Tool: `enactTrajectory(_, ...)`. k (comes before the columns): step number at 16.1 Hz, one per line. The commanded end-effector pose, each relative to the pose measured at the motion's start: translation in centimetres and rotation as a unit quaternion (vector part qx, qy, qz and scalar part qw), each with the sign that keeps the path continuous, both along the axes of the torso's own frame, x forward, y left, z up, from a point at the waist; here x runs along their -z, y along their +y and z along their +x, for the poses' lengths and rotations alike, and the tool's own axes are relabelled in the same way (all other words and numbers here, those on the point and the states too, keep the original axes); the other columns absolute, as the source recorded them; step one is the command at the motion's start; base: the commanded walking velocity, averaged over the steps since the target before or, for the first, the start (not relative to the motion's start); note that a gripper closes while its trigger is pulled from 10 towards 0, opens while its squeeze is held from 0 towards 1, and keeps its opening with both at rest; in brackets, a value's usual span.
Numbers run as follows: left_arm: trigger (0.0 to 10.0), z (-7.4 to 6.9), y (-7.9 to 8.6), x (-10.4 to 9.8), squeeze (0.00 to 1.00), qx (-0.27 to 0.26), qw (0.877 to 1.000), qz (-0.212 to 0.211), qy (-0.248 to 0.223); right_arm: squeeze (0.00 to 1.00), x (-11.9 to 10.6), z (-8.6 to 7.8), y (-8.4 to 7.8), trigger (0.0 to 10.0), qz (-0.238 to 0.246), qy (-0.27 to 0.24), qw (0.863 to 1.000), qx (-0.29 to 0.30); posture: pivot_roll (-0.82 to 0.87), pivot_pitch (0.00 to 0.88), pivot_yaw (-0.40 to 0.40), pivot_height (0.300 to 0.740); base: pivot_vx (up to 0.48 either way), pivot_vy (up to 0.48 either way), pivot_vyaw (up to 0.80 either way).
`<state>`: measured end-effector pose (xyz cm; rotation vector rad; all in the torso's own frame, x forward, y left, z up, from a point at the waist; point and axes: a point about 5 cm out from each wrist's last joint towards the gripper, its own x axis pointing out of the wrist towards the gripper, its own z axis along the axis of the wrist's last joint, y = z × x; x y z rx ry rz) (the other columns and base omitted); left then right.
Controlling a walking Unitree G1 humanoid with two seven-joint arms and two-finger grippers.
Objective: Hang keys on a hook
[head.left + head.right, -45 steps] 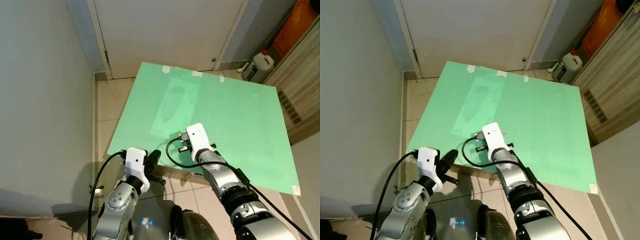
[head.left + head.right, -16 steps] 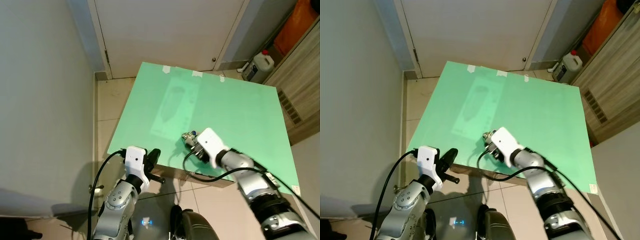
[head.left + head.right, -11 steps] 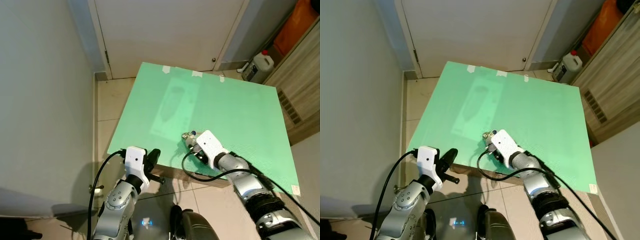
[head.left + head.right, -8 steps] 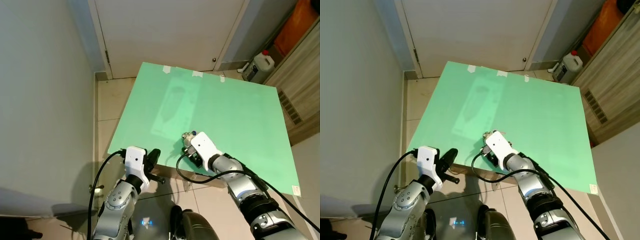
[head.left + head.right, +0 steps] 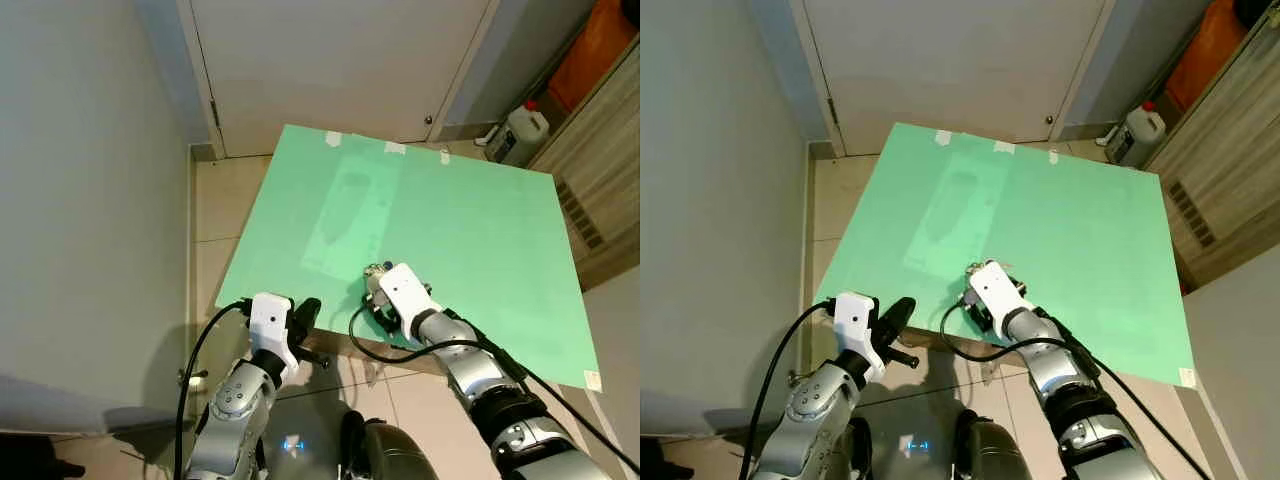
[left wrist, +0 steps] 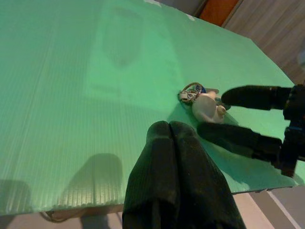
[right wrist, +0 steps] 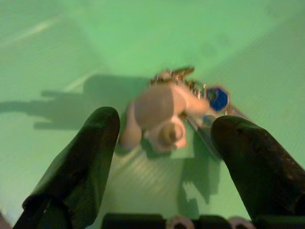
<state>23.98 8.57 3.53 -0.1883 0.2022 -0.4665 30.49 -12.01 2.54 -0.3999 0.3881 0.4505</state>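
Keys point(image 7: 174, 112) lying on green board point(image 5: 470, 230), between spread fingers of right gripper point(image 7: 164, 143), untouched. Left gripper point(image 6: 171, 143) pressed together near board's near edge.

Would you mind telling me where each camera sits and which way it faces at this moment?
Left eye view: on the head, looking down at the green board; both arms show, the right end effector at the keys.
Right eye view: the stereo twin, same scene, slightly shifted.
Left wrist view: along the shut left end effector, across the board toward the keys.
Right wrist view: along its open fingers, which straddle the keys.
Shared: the keys and the board appear in every view.
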Motion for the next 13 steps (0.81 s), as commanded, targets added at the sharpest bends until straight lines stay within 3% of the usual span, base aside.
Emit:
enactTrajectory(1, 10.0, -0.21, -1.11, -0.27, 0.00, 0.006, 1.000, -0.019, 0.002, 0.00, 0.26, -0.08, -0.16, 10.0, 0.010, 0.002, 1.000, 0.012, 0.06, 0.217, -0.061, 0.740, 0.000, 0.000, 0.00)
enactTrajectory(6, 10.0, -0.25, -1.00, -0.34, 0.00, 0.004, 1.000, -0.019, 0.001, 0.00, 0.80, 0.37, -0.32, 10.0, -0.024, 0.026, 0.999, 0.039, 0.07, 0.224, -0.062, 0.740, 0.000, 0.000, 0.00)
enactTrajectory(7, 10.0, -0.28, -0.98, -0.34, 0.00, 0.003, 1.000, -0.020, 0.001, 0.00, 0.91, 0.34, -0.42, 1.5, -0.021, 0.029, 0.998, 0.048, 0.07, 0.225, -0.062, 0.740, 0.000, 0.000, 0.00)
enactTrajectory(8, 10.0, -0.29, -0.98, -0.34, 0.00, 0.003, 1.000, -0.019, 0.001, 0.00, 0.98, 0.34, -0.48, 1.5, -0.020, 0.031, 0.998, 0.054, 0.07, 0.224, -0.063, 0.740, 0.000, 0.000, 0.00)
enactTrajectory(9, 10.0, -0.29, -0.96, -0.36, 0.00, 0.002, 1.000, -0.020, 0.001, 0.00, 1.06, 0.32, -0.41, 0.0, -0.017, 0.036, 0.998, 0.055, 0.07, 0.226, -0.062, 0.740, 0.000, 0.000, 0.00)
enactTrajectory(13, 10.0, -0.22, -1.17, -0.43, 0.00, 0.004, 1.000, -0.021, 0.001, 0.00, 1.23, 0.21, -0.19, 0.0, -0.003, 0.044, 0.998, 0.053, 0.06, 0.228, -0.062, 0.740, 0.000, 0.000, 0.00)
